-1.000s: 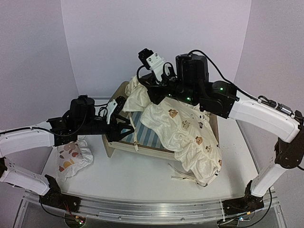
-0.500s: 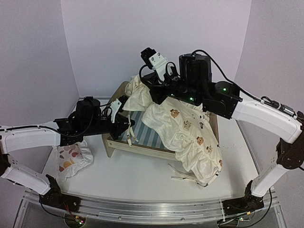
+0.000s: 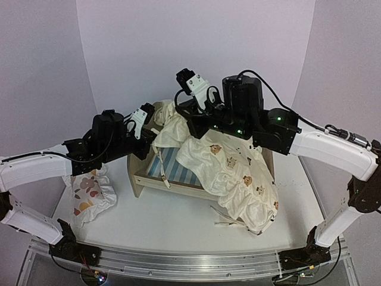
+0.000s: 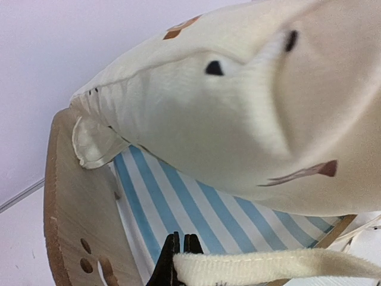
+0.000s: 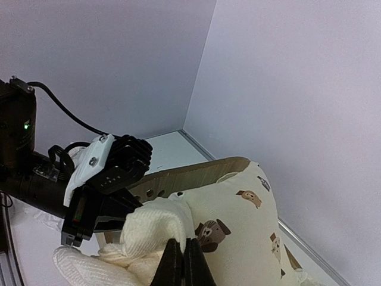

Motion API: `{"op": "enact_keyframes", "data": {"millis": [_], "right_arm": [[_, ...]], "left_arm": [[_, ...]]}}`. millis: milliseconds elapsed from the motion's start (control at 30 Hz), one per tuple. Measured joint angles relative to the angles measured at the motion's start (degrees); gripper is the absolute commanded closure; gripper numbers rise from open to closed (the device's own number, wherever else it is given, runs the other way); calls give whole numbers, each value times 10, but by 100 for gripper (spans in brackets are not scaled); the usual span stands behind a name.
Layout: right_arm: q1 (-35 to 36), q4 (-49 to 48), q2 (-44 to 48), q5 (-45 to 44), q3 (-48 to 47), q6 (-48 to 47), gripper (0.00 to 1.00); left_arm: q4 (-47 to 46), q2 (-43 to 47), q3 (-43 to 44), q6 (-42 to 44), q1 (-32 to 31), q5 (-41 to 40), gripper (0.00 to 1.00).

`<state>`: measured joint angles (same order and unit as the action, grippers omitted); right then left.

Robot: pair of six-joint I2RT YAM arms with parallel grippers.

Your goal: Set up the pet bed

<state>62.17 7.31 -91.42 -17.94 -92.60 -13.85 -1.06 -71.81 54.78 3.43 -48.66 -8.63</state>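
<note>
L end effector: fingers clenched, pinching the end of a cream strip of the cushion; hem or tie, can't tell which. R end effector: also clenched, w/ a bunched fold of the same cushion between the tips. Both grips sit at the cushion's far-left end, the L unit just beside the R one in R wrist view. That end hangs raised off the pet bed. The striped base is exposed beneath it, w/ the paw-cutout end board alongside. Rest of the cushion lies crumpled over the bed's right part & spills over its near-right side onto the worktop, ties trailing there. Bed stands mid-worktop, toward the far edge, about centred left to right. Small printed pillow lies by the worktop's left edge, under L arm, apart from the bed. Judgement: cushion not yet seated, pillow not placed. Risks: (1) L pinch is on a thin strip, so it may slip out under tension if the arms spread. (2) Much of the cloth hangs off the near-right side, so its weight could drag it off the frame on release. (3) Light frame may slide or tip if cloth catches a board. (4) Loose ties could get trapped under the cushion. (5) Units v. close, so contact btwn them is possible.
</note>
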Motion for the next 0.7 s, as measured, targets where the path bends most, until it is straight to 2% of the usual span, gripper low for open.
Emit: {"op": "enact_keyframes", "data": {"millis": [300, 700], "right_arm": [[0, -4, 0, 9, 20, 21, 100], [0, -9, -12, 21, 49, 51, 100]], "left_arm": [[56, 0, 0, -12, 0, -81, 100], [111, 0, 0, -51, -1, -142, 93]]}}
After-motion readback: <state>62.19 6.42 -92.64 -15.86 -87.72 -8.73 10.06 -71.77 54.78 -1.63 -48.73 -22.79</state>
